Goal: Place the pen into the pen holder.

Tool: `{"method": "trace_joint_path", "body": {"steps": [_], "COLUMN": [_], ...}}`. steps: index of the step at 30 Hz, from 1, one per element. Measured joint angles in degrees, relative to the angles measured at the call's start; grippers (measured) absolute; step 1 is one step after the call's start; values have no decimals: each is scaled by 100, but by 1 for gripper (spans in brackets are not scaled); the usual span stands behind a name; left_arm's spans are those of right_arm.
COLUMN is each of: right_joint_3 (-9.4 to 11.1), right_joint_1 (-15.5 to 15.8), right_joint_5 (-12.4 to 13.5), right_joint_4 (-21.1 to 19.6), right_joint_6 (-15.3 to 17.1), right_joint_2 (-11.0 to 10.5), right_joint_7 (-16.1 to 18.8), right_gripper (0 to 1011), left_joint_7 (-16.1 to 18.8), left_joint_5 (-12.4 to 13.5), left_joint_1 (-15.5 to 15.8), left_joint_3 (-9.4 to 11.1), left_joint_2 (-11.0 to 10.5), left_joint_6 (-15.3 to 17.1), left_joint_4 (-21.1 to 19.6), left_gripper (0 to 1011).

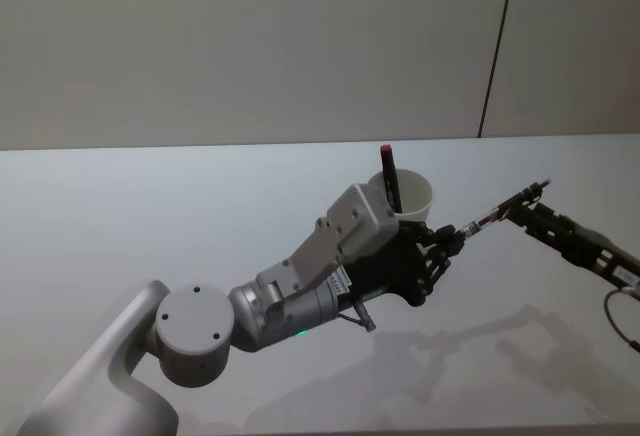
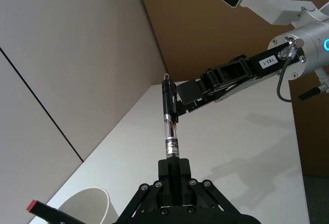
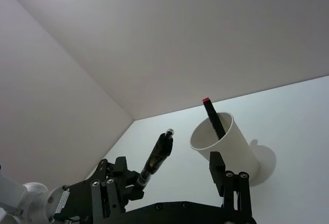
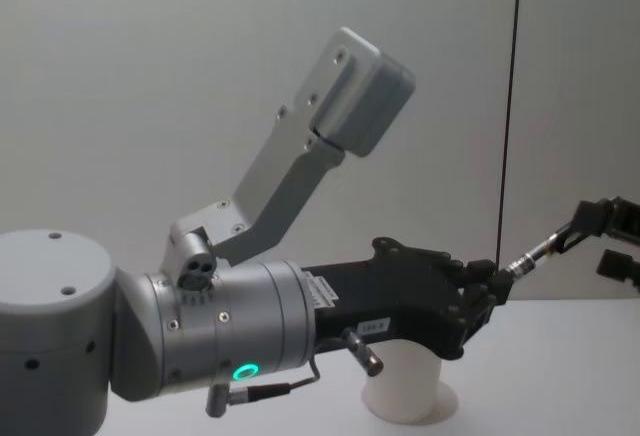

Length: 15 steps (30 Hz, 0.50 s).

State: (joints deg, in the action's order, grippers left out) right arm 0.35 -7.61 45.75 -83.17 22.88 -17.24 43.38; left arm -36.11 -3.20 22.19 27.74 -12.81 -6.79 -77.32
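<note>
Left pincer (image 1: 447, 243) grips pen (image 1: 487, 218) — right pincer (image 1: 530, 199) open.

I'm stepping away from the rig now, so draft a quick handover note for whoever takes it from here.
Left gripper: shut on one end of the pen, held in the air just right of the cup.
Right gripper: at the pen's far end; it's open, not gripping the pen.
Cup: upright on the table, a red-capped marker already standing in it.
Done: pen lifted.
Left: bring the pen over the cup, lower it in, release.
</note>
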Motion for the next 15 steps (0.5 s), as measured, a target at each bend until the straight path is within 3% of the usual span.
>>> {"method": "trace_joint_path", "body": {"steps": [15], "right_joint_3": [-140], "right_joint_1": [102], "right_joint_5": [586], "right_joint_4": [-42], "right_joint_6": [-144], "right_joint_2": [145], "right_joint_7": [-275], "right_gripper": [1002], "left_joint_7": [0], "left_joint_5": [0], "left_joint_1": [0], "left_joint_3": [0], "left_joint_2": [0], "left_joint_6": [0], "left_joint_4": [0], "left_gripper": [127]}}
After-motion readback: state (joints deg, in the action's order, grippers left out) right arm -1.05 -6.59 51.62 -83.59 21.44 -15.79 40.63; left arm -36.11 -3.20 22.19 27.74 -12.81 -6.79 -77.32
